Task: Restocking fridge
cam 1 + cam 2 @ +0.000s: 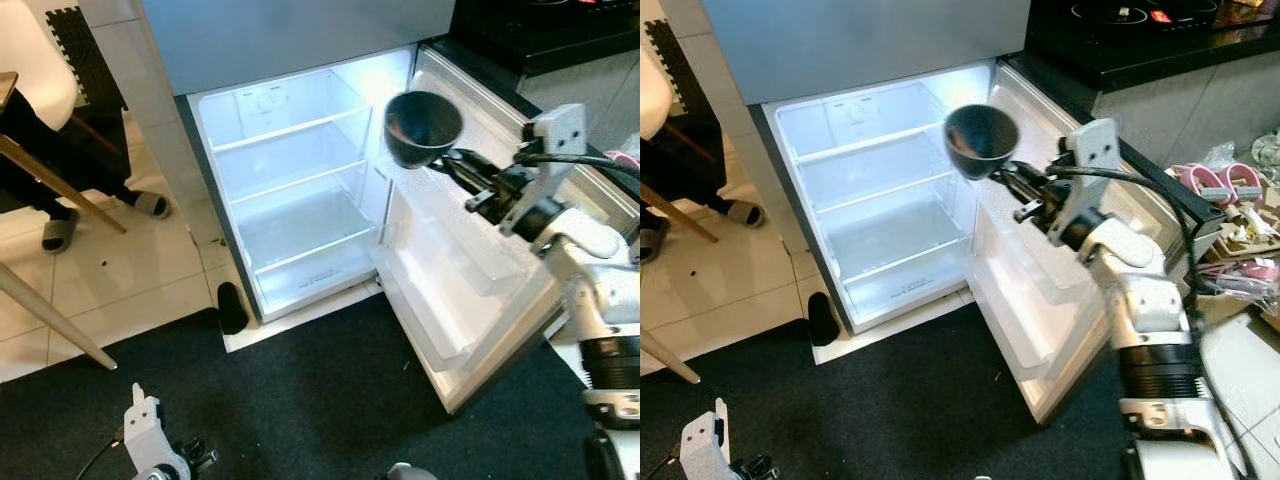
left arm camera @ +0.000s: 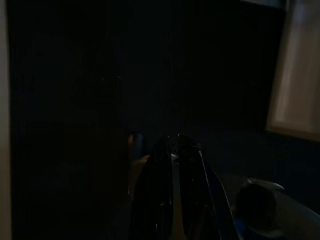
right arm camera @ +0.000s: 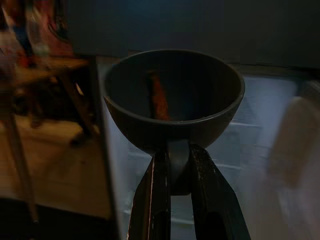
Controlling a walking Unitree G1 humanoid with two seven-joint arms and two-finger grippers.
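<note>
A small fridge (image 1: pixel 300 200) stands open with bare glass shelves, its door (image 1: pixel 470 270) swung out to the right. My right gripper (image 1: pixel 455 165) is shut on the handle of a dark grey bowl (image 1: pixel 422 127), holding it in the air between the door and the fridge's upper shelves. In the right wrist view the bowl (image 3: pixel 172 102) holds an orange-red piece (image 3: pixel 159 98), and the black fingers (image 3: pixel 155 200) clamp its handle. My left gripper (image 2: pixel 175 150) hangs low over the dark mat, its fingers close together.
A black mat (image 1: pixel 300 400) covers the floor before the fridge, with pale tiles (image 1: pixel 120 270) to the left. A seated person's feet in slippers (image 1: pixel 60 232) and wooden table legs (image 1: pixel 50 310) are at the left. A black counter (image 1: pixel 1140 40) and clutter (image 1: pixel 1230 220) lie at the right.
</note>
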